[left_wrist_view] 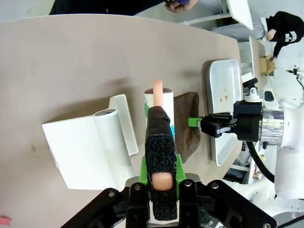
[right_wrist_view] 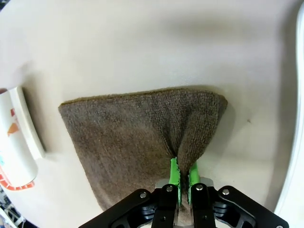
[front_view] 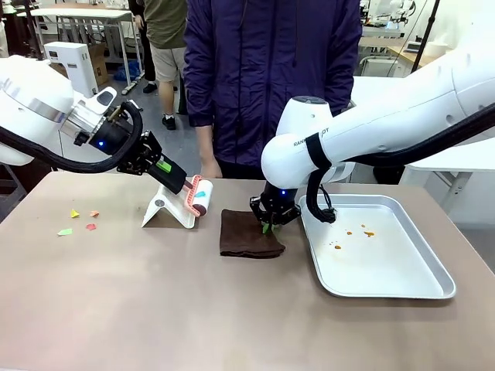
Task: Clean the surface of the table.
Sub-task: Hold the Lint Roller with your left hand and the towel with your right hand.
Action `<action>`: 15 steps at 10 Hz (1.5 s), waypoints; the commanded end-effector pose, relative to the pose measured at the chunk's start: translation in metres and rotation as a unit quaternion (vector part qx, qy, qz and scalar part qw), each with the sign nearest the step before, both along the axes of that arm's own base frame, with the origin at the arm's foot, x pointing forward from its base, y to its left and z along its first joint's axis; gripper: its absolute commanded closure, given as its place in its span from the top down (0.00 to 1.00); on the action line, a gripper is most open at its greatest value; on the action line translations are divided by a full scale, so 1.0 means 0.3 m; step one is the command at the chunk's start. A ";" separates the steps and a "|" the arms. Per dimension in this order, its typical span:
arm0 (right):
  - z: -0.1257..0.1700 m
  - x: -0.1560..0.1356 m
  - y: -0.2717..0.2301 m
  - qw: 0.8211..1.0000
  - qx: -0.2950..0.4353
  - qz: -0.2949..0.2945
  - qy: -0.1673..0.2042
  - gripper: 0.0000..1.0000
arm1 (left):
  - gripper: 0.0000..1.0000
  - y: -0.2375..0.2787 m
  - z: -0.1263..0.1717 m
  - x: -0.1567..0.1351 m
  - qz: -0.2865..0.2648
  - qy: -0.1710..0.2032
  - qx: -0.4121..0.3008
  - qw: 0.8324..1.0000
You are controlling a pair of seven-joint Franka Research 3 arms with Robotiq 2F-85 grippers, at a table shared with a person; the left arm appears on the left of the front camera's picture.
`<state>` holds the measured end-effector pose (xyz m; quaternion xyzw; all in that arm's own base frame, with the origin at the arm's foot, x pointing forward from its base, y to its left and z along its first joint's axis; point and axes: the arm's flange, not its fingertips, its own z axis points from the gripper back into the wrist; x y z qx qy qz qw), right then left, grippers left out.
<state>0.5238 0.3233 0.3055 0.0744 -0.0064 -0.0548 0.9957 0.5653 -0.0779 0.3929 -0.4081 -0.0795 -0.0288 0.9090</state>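
Well, the left gripper (front_view: 164,167) clamps a lint roller (front_view: 199,195) over the tan surface (front_view: 155,309); at its four o'clock, the right gripper (front_view: 267,226) pinches a brown cloth (front_view: 241,233) lying on it.

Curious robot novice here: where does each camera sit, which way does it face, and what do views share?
Front view: fixed between white left arm and right arm, both showing, facing across the brownish-tan table at a person in a dark jacket.
Left wrist view: on the left arm, looking along the left gripper shut on a white lint roller's handle; the right arm beyond.
Right wrist view: on the right arm, looking down the right gripper pinching a brown cloth.
Shared: the cloth, in all three.
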 end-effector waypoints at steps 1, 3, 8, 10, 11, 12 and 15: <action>0.000 0.008 -0.019 0.998 0.063 -0.012 0.005 0.00 | 0.00 0.014 0.017 -0.045 0.007 -0.017 -0.036 0.999; 0.065 0.004 -0.141 0.975 0.218 0.000 0.033 0.00 | 0.00 0.053 0.052 -0.084 0.021 -0.022 -0.087 0.996; 0.172 -0.066 -0.495 0.837 0.525 0.079 0.130 0.00 | 0.00 0.284 0.165 -0.237 -0.012 -0.044 -0.224 0.974; 0.229 -0.162 -0.621 0.826 0.544 0.098 0.109 0.00 | 0.00 0.474 0.163 -0.334 -0.042 -0.045 -0.281 0.958; 0.263 -0.259 -0.709 0.831 0.547 0.083 0.063 0.00 | 0.00 0.610 0.132 -0.406 -0.016 -0.051 -0.302 0.952; 0.285 -0.348 -0.797 0.835 0.548 0.043 -0.013 0.00 | 0.00 0.729 0.097 -0.468 0.045 -0.073 -0.320 0.944; 0.285 -0.502 -1.008 0.818 0.561 -0.031 -0.126 0.00 | 0.00 0.973 -0.043 -0.589 0.071 -0.087 -0.310 0.944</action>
